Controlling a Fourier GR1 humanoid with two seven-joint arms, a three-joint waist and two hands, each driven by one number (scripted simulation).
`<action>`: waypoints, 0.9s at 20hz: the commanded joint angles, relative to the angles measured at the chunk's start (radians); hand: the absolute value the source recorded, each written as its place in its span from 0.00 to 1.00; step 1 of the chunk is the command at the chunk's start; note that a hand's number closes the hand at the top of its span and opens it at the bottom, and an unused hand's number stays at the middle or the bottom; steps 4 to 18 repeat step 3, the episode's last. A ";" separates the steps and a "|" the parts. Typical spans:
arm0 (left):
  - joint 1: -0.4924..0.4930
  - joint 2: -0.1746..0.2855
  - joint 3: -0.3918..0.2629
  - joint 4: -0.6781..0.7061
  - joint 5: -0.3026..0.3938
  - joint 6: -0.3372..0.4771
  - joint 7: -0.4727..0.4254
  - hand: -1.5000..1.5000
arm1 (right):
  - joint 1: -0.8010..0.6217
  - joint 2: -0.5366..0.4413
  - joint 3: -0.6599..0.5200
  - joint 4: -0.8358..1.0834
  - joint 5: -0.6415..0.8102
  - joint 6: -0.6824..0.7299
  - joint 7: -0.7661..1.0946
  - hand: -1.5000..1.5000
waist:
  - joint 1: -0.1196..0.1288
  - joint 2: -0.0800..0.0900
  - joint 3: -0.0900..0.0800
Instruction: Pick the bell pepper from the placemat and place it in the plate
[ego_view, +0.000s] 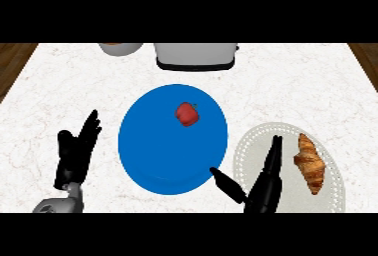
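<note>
The red bell pepper is seen lying in the upper middle of the blue placemat, its long axis set roughly up-down in the frame; the stem points up in the frame. The right hand is held open and empty over the white plate at lower right, beside a croissant. The left hand is rested open and empty at lower left

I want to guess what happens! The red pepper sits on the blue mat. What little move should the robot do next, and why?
Probably move the right hand forward and left toward the bell pepper: it lies untouched on the blue placemat, while that open, empty hand hovers over the plate.
</note>
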 joint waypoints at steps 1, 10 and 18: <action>0.016 -0.005 0.004 -0.012 -0.002 0.000 -0.001 0.50 | 0.076 -0.027 -0.008 -0.031 -0.043 -0.011 -0.063 0.00 | 0.001 0.000 0.000; 0.065 -0.012 -0.006 -0.036 0.003 -0.012 -0.040 0.50 | 0.062 0.019 -0.034 0.019 -0.013 -0.005 -0.070 0.00 | 0.002 0.000 0.000; 0.065 -0.012 -0.006 -0.036 0.003 -0.012 -0.040 0.50 | 0.062 0.019 -0.034 0.019 -0.013 -0.005 -0.070 0.00 | 0.002 0.000 0.000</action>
